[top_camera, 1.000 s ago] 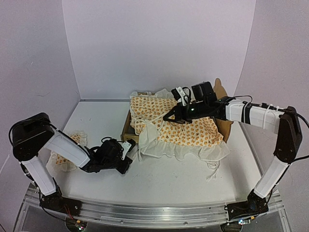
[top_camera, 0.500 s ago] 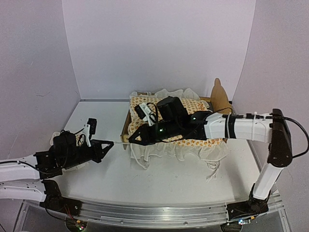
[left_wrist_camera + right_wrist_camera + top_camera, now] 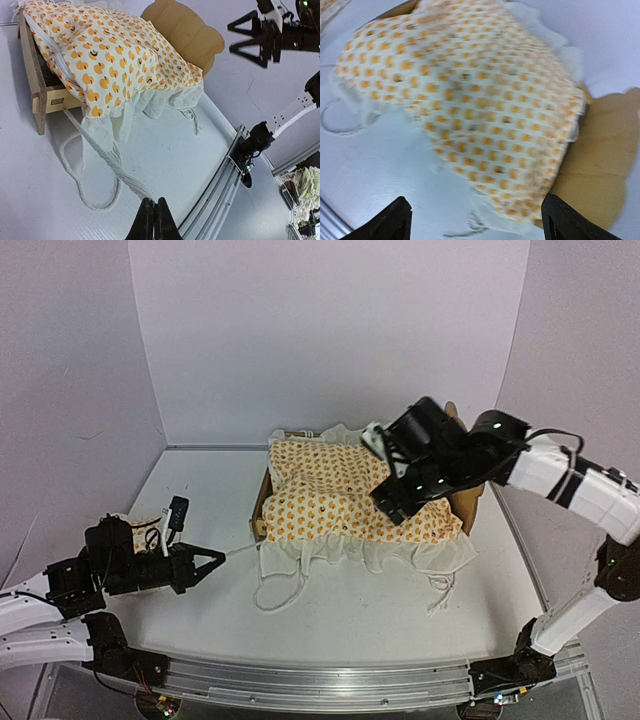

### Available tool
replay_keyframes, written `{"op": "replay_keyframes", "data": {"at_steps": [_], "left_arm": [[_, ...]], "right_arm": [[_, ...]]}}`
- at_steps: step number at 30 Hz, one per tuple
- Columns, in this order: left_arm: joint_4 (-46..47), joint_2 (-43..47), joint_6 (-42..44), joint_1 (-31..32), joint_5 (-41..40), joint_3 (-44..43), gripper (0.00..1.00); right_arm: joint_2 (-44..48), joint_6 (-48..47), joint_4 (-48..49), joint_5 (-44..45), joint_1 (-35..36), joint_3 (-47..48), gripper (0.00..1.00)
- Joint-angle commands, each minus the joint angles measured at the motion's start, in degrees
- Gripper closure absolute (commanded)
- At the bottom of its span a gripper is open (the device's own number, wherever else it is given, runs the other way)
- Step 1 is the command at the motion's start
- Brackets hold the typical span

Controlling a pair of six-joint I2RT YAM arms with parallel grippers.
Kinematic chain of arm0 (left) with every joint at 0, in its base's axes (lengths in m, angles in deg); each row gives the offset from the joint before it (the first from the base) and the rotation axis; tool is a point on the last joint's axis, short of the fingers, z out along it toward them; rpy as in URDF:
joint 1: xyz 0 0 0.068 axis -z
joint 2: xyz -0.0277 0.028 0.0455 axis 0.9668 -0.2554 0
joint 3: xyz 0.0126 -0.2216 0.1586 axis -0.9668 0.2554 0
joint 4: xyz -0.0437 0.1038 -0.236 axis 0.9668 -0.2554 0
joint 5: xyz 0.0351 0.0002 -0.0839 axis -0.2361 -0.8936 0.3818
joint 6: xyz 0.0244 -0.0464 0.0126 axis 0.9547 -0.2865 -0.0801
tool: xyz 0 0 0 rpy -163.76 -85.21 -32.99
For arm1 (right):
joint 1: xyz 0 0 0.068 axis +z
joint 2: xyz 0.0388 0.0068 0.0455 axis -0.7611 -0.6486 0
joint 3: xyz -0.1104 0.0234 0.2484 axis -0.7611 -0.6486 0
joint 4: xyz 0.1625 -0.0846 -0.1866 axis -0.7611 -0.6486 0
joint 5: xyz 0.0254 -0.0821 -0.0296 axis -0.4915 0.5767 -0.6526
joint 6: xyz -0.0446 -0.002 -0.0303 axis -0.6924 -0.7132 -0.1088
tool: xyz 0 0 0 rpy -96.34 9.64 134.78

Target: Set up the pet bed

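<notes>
The pet bed (image 3: pixel 262 502) is a light plywood frame whose wavy headboard (image 3: pixel 182 27) rises at the right. An orange-dotted ruffled mattress cover (image 3: pixel 340 495) lies spread over it and hides the base. A white tie cord (image 3: pixel 100 155) runs from the cover's near left corner to my left gripper (image 3: pixel 153 201), which is shut on the cord well above the table (image 3: pixel 215 562). Above the cover's headboard end hangs my right gripper (image 3: pixel 393 502), open and holding nothing. The right wrist view, blurred, has both fingertips (image 3: pixel 400 207) wide apart over the cover (image 3: pixel 470 85).
A small matching pillow (image 3: pixel 145 524) peeks out behind the left arm at the far left. More tie cords (image 3: pixel 440 590) trail off the cover's front right corner. A metal rail (image 3: pixel 320 680) runs along the near edge, and purple walls close in the back and sides.
My right gripper has let go of the cover, opened, and lifted back toward the headboard. My left gripper pulled the cord back to the left. The cover now lies flatter over the frame.
</notes>
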Motion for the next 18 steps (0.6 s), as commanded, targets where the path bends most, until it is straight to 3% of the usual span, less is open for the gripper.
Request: {"op": "replay_keyframes", "data": {"at_steps": [1, 5, 9, 14, 18], "left_arm": [[5.3, -2.1, 1.4, 0.1, 11.3, -2.2, 1.0], [9.1, -8.5, 1.3, 0.1, 25.0, -2.9, 1.0], [12.2, -12.2, -1.4, 1.1, 35.2, -3.1, 1.0], [14.8, -11.3, -2.7, 4.5, 36.4, -4.0, 1.0], [19.1, -13.2, -4.1, 7.8, 36.7, -4.8, 1.0]], "right_arm": [[6.8, -6.5, -10.7, 19.1, -10.4, 2.4, 0.09], [6.2, -3.8, -10.9, 15.3, -21.5, 4.1, 0.08], [0.5, 0.5, -11.1, 3.5, -31.7, 8.0, 0.11], [-6.8, 0.8, -10.3, -2.0, -37.9, 13.4, 0.2], [-12.5, -0.8, -10.6, -4.4, -42.3, 18.5, 0.35]]}}
